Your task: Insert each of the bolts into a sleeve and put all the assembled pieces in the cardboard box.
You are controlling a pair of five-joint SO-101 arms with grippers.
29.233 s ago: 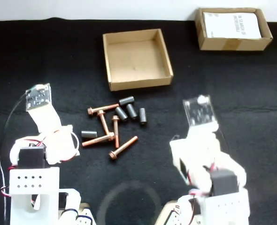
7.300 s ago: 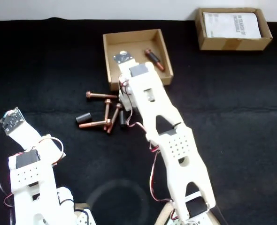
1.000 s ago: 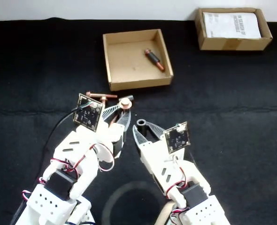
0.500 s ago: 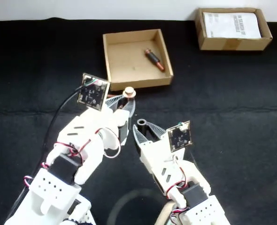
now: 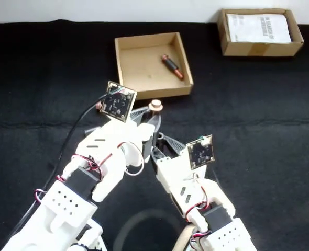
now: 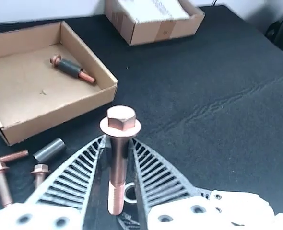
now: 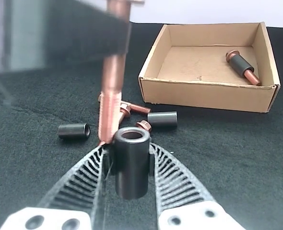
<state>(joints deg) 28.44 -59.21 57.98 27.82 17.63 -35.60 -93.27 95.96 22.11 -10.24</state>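
My left gripper [image 6: 118, 143] is shut on a copper bolt [image 6: 117, 163], held upright with its hex head [image 5: 155, 106] on top. My right gripper [image 7: 129, 148] is shut on a dark sleeve [image 7: 131, 165], standing upright with its bore facing up. The bolt [image 7: 113, 91] hangs with its tip just beside the sleeve's rim, outside the bore. In the high view the left gripper [image 5: 152, 119] overlaps the right gripper [image 5: 159, 142] and hides part of the sleeve. The cardboard box [image 5: 124, 78] holds one assembled piece [image 5: 173, 66].
Loose sleeves [image 7: 74, 130] [image 7: 161, 118] and bolts [image 6: 0, 167] [image 6: 40, 172] lie on the black cloth in front of the box. A second cardboard box [image 5: 259, 48] with a printed sheet stands at the back right.
My left arm carried the bolt to the right and toward the sleeve, until it is over the right gripper. The right arm has stayed in place with the sleeve.
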